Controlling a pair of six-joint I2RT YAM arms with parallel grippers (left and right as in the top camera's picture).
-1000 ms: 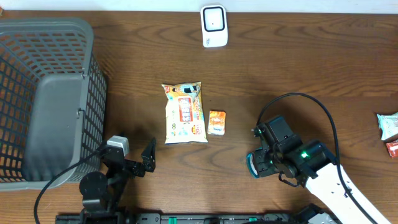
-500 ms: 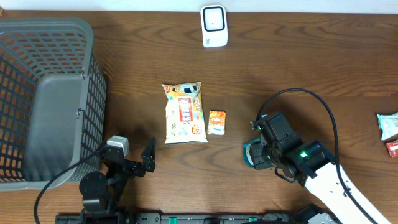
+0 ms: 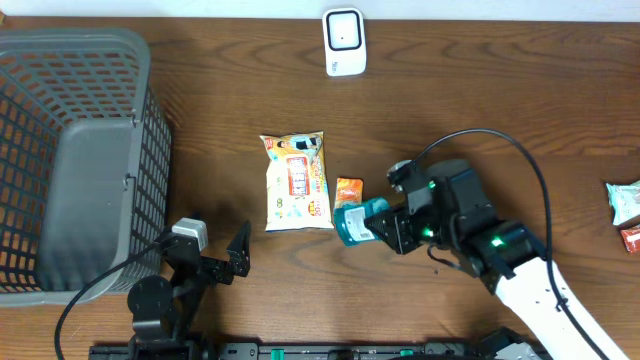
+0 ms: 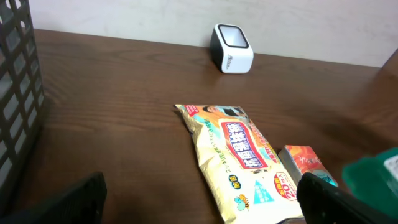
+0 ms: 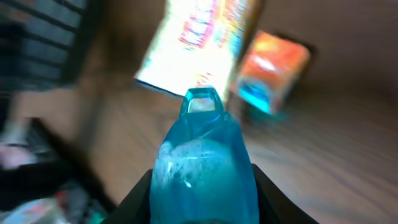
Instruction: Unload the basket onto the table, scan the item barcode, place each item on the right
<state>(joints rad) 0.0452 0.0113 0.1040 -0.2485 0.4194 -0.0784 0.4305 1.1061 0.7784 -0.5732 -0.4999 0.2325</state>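
Observation:
My right gripper (image 3: 382,225) is shut on a translucent teal, bottle-shaped item (image 3: 356,222), held lying flat and pointing left well above the table. In the right wrist view the teal item (image 5: 202,158) fills the gap between the black fingers (image 5: 140,194), and the picture is blurred. Its tip hangs close to a small orange box (image 3: 348,192). The white scanner (image 3: 343,41) stands at the table's far edge. No barcode is visible. My left gripper (image 3: 208,262) rests open at the near left with nothing between its fingers (image 4: 74,200).
A cream wipes pack (image 3: 296,181) lies left of the orange box. A grey mesh basket (image 3: 70,150) fills the left side. Two small packets (image 3: 625,202) lie at the right edge. The right arm's black cable (image 3: 520,160) arcs over the table.
The right arm has swung left and away from me with the teal item, which is now held in the air near the orange box. The left arm has not moved.

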